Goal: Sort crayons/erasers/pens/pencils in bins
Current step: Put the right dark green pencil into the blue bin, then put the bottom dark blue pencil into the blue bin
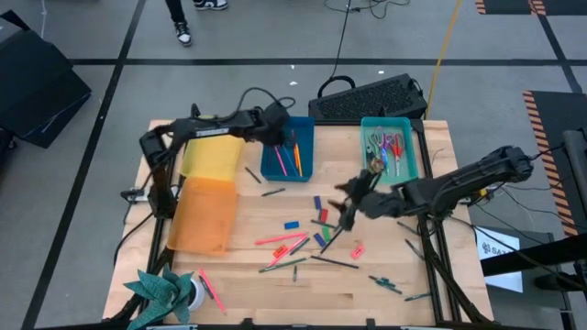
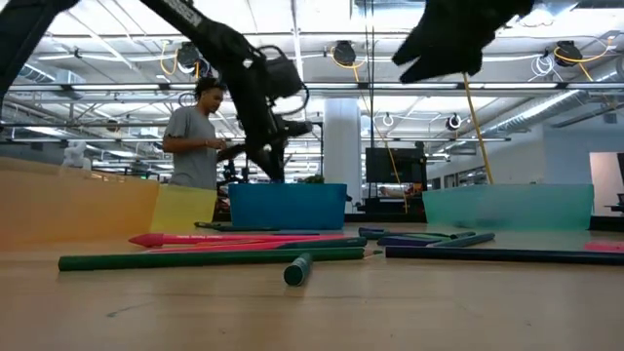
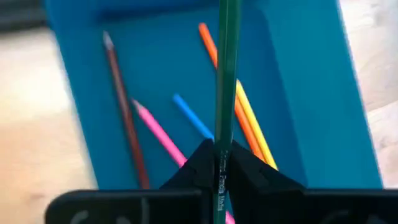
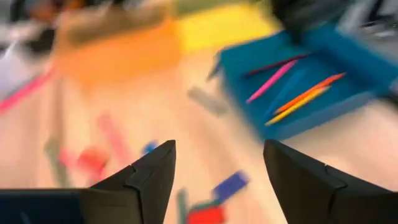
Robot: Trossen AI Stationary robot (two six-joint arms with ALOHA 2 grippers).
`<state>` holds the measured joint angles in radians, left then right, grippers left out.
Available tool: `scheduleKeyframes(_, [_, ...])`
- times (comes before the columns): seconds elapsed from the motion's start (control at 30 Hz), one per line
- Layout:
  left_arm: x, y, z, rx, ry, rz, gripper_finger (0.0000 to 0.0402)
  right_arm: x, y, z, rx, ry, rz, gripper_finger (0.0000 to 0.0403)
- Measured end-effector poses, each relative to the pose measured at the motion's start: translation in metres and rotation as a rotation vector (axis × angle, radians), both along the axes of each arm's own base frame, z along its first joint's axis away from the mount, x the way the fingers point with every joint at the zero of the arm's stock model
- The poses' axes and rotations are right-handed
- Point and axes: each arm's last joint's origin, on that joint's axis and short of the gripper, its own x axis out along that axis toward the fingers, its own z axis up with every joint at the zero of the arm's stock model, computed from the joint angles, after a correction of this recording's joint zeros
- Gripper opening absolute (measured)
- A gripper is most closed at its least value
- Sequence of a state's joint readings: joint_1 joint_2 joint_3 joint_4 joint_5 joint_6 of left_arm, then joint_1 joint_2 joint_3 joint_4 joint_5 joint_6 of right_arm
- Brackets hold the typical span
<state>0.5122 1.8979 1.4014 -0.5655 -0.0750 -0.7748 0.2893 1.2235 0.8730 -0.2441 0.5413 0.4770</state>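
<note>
My left gripper (image 1: 275, 129) hangs over the blue bin (image 1: 287, 152) at the table's far middle, shut on a green pencil (image 3: 227, 74). In that bin lie brown, pink, blue, orange and yellow pencils (image 3: 186, 124). My right gripper (image 4: 219, 146) is open with nothing between its fingers. It hovers over the loose sticks and erasers at mid-table (image 1: 353, 202). A blue eraser (image 1: 292, 224) and a red eraser (image 1: 357, 249) lie flat on the wood. The yellow bin (image 1: 213, 154), orange bin (image 1: 204, 213) and teal bin (image 1: 390, 147) also stand on the table. My left gripper pinches the green pencil between its two fingers, at a lettered stretch of the shaft (image 3: 222, 144). The pencil runs on past the fingertips, roughly in line with the fingers, and leaves the wrist view at its edge. It is clear of the blue bin's floor and of the pencils in it.
Pink sticks (image 1: 280, 241), green sticks (image 1: 284, 266) and a black pen (image 1: 335, 262) lie scattered over the table's near half. The teal bin holds several pairs of scissors. A black case (image 1: 367, 98) sits behind the bins. A green leafy thing (image 1: 165, 289) lies at the near left corner. A person (image 2: 195, 136) stands beyond the table.
</note>
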Motion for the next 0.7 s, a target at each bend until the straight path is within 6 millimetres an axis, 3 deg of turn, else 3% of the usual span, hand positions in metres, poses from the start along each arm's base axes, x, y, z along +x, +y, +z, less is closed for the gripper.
scheduleKeyframes(0.2, [0.014,-0.005,-0.038,-0.066,0.062,0.021,0.0024,0.014,0.027,-0.045,0.094,0.256,0.28,0.0215])
scheduleKeyframes(0.3, [0.019,-0.011,-0.045,-0.07,0.071,0.011,0.0037,0.014,0.05,-0.06,0.1,0.305,0.369,0.0206])
scheduleKeyframes(0.57, [0.025,-0.019,-0.043,-0.008,0.086,-0.108,0.014,0.005,0.101,-0.099,0.154,0.392,0.414,0.0204])
scheduleKeyframes(0.7, [0.016,-0.021,-0.02,-0.013,0.061,-0.184,0.0189,0.007,0.119,-0.111,0.148,0.435,0.392,0.0203])
